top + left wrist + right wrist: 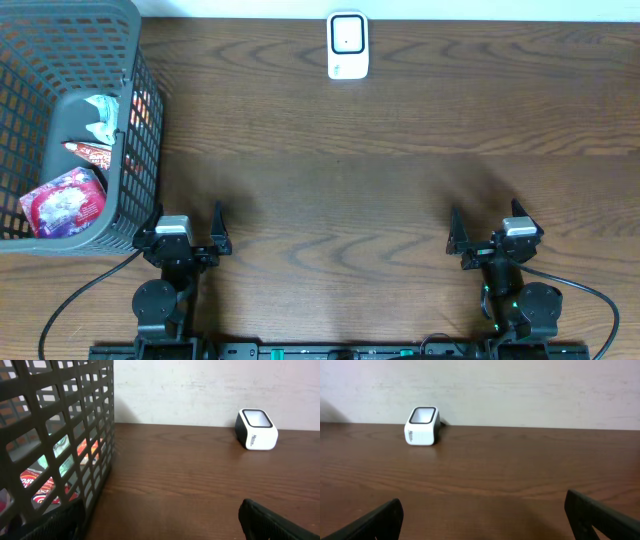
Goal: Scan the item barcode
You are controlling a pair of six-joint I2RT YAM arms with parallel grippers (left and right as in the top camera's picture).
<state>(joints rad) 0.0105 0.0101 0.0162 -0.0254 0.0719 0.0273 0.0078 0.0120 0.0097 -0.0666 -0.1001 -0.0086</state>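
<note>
Two claws sit at the bottom of the overhead frame, both spread wide and holding nothing: your left gripper (186,215) at lower left, your right gripper (487,215) at lower right.

Your first hazard is right beside the left one. The mesh basket (60,50) stands just to its left, and the wall rises high in the left wrist view. Swing in low and a finger will likely catch the grid and drag or tip the whole basket, so come in from above.

The goods to be scanned lie inside, at the left of the frame: a pink packet (62,203) nearest you and other wrappers (103,115) behind it, lying close together. They look soft and glossy, so a shallow pinch may slip, and a deep one may lift two at once.

You cannot see any barcode from here. Carry a packet with the code turned away and the read will probably fail.

Farthest off, at top centre, the white scanner (347,45) stands alone, well apart from both arms. It looks light, and a packet pushed too close could shove it.
</note>
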